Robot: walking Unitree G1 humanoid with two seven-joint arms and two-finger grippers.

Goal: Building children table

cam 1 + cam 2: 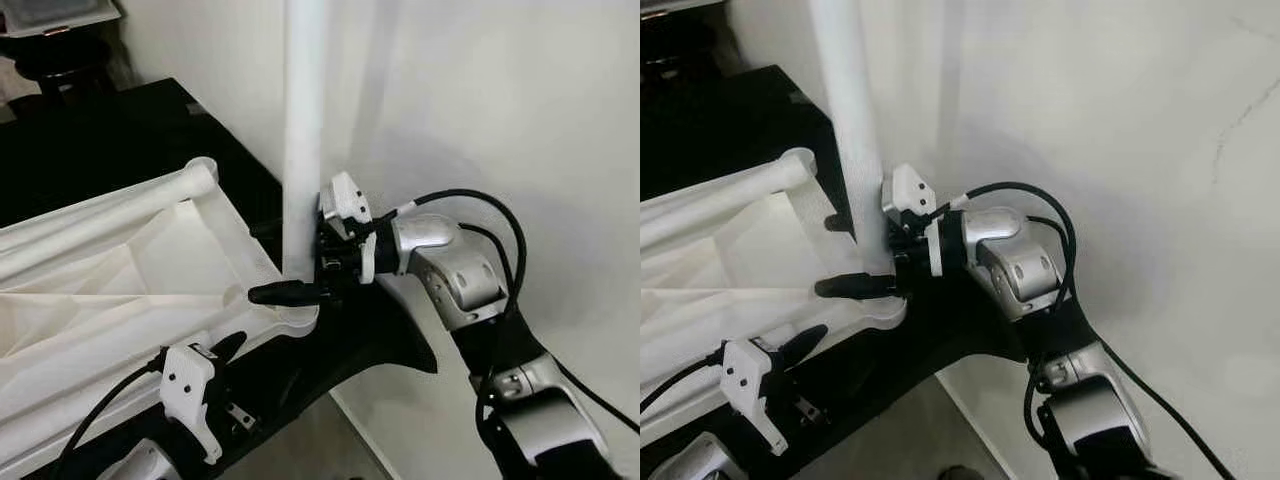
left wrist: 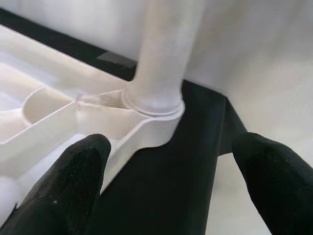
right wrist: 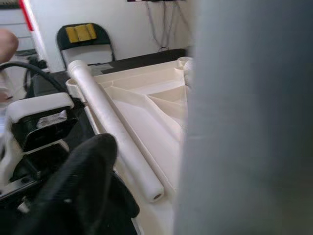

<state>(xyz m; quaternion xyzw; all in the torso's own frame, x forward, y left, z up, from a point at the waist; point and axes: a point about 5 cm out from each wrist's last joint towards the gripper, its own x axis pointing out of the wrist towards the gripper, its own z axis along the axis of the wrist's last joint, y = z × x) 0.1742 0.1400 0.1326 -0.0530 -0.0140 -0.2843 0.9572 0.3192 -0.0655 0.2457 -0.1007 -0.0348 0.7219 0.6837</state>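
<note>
I've got the white tabletop (image 1: 150,290) lying upside down on the black counter (image 1: 100,140). One white leg (image 1: 302,140) stands upright in its corner socket; a 2nd leg (image 3: 115,127) lies loose across the tabletop. R hand (image 1: 300,285) is at the upright leg, above its base. L hand (image 2: 171,181) is spread wide, near that corner, holding nothing.
</note>
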